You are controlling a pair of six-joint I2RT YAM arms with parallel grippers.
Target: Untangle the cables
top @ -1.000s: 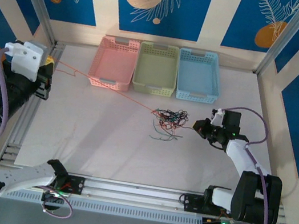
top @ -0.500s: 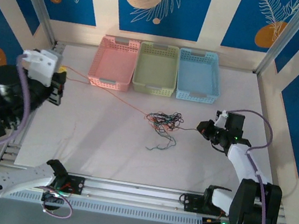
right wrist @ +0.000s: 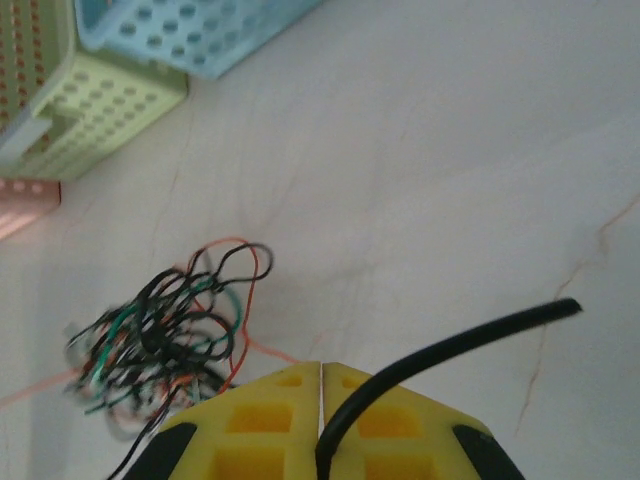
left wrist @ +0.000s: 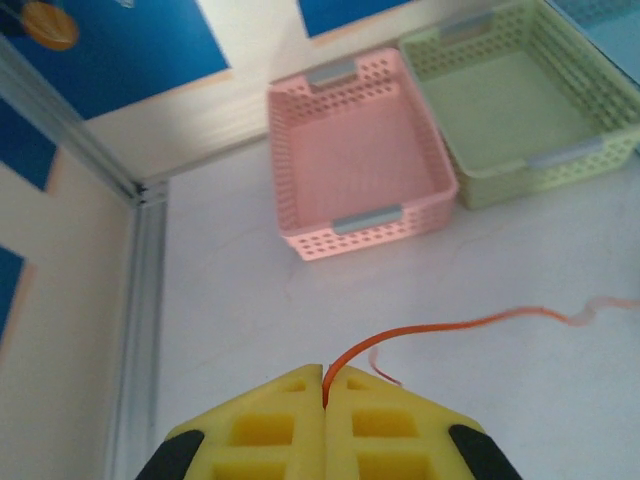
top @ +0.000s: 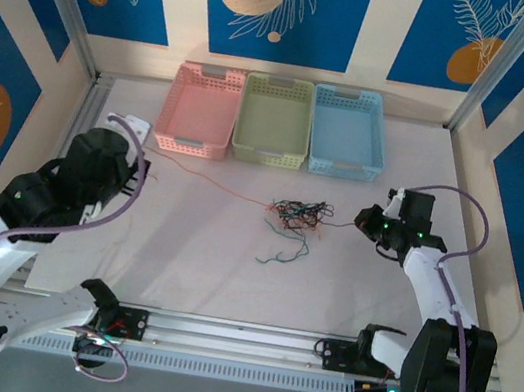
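Note:
The cables (top: 296,212) lie as a knot of black, green, red and orange wires in mid-table, seen blurred in the right wrist view (right wrist: 165,335). One orange cable (top: 214,181) runs left from the knot to my left gripper (top: 145,170), high over the table. In the left wrist view that gripper (left wrist: 323,373) is shut on the orange cable (left wrist: 450,325). Just right of the knot, my right gripper (top: 361,219) (right wrist: 321,368) is shut on a black cable (right wrist: 470,340) whose free end sticks out to the right. A dark green strand (top: 284,254) lies loose below the knot.
Three baskets stand in a row at the back: pink (top: 189,149), green (top: 267,157) and blue (top: 344,170). The pink basket (left wrist: 420,215) sits just ahead of the left gripper, with the green one (left wrist: 520,180) beside it. An aluminium rail (top: 82,124) borders the table's left side.
My left arm has swung down and rightward toward the table with the orange cable, which now lies slack. The knot has spread slightly and drifted right. The right gripper has shifted a little right.

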